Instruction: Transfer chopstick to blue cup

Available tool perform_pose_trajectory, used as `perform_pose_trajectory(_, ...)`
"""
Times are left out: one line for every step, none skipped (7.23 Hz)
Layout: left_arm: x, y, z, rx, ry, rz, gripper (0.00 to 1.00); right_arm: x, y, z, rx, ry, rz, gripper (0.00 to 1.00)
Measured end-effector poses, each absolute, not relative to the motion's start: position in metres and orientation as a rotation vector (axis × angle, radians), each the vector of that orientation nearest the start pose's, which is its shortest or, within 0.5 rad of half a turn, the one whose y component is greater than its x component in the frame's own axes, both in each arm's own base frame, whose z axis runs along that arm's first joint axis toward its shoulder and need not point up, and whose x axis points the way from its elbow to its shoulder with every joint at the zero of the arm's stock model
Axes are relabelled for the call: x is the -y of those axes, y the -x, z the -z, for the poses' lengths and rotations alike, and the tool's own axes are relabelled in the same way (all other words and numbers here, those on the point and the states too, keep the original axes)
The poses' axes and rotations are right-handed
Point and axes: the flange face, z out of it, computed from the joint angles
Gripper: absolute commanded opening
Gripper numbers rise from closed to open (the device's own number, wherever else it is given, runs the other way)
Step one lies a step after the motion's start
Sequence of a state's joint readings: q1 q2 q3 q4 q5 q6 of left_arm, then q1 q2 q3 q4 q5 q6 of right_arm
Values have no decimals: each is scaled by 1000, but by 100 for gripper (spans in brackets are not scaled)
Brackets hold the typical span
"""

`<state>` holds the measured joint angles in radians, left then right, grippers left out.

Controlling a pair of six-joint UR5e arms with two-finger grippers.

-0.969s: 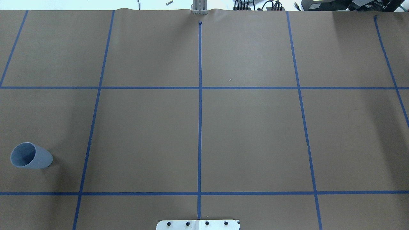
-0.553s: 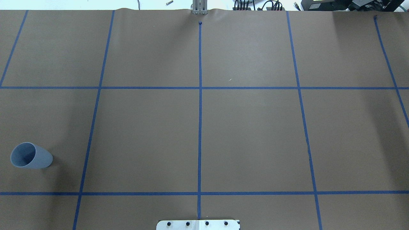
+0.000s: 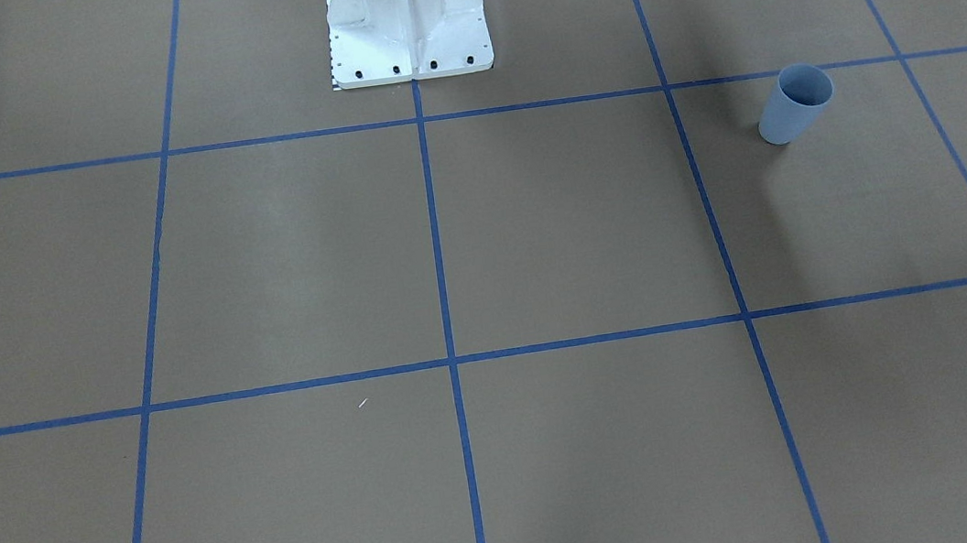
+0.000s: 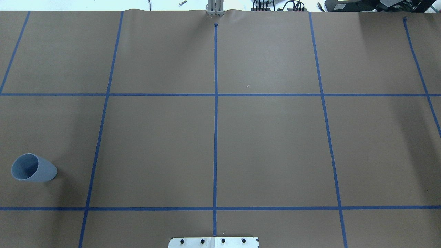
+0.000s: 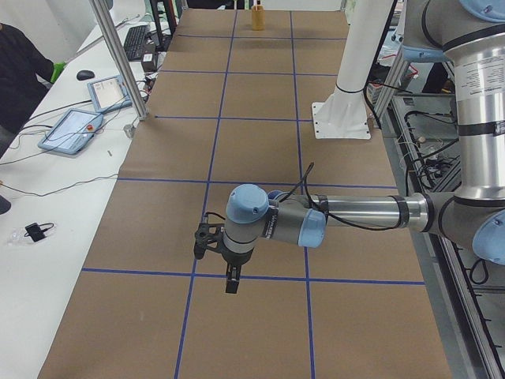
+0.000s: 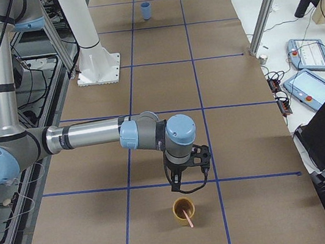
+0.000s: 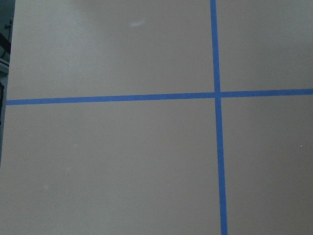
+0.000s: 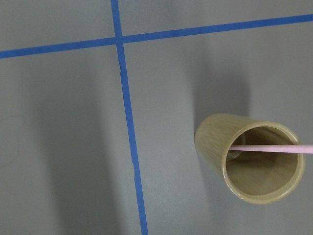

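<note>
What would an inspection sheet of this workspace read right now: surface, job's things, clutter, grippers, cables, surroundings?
Surface: brown paper table cover, flat, gridded with blue tape.
Job's things: pale blue plastic cup upright at the robot's left end; pink chopstick leaning inside a tan wood-grain cup at the right end.
Clutter: one tiny white fleck on the paper.
Grippers: left gripper over bare paper; right gripper near the tan cup, apart from it; open or shut cannot be told.
Cables: black cable along the left arm; loose leads on the side bench.
Surroundings: white bench with tablets; an operator beside it.
</note>
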<state>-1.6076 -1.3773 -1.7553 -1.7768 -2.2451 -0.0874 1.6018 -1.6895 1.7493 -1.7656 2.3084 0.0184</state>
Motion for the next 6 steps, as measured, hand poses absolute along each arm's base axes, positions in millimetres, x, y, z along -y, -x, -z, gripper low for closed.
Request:
perform_pose_trajectory(420, 87, -642, -677, -169, 54, 98, 428, -80, -647, 737, 123, -96, 100)
perform_pose_trajectory(419, 87, -645, -677, -165, 55, 98, 429, -80, -646, 737, 122, -97, 100)
perform_pose_trajectory(419, 86, -646, -682, -165, 55, 98, 430, -80, -645, 737, 120, -99, 100)
perform_pose_trajectory(420, 84, -642, -706, -170, 49, 98, 431, -80, -644, 736, 116, -97, 100)
perform_pose_trajectory(423, 77, -633, -766, -173, 36, 98, 433, -80, -642, 734, 111, -93, 100)
perform_pose_trajectory(426, 64, -621, -872, -157, 34, 98, 440, -80, -635, 734, 96, -88, 100)
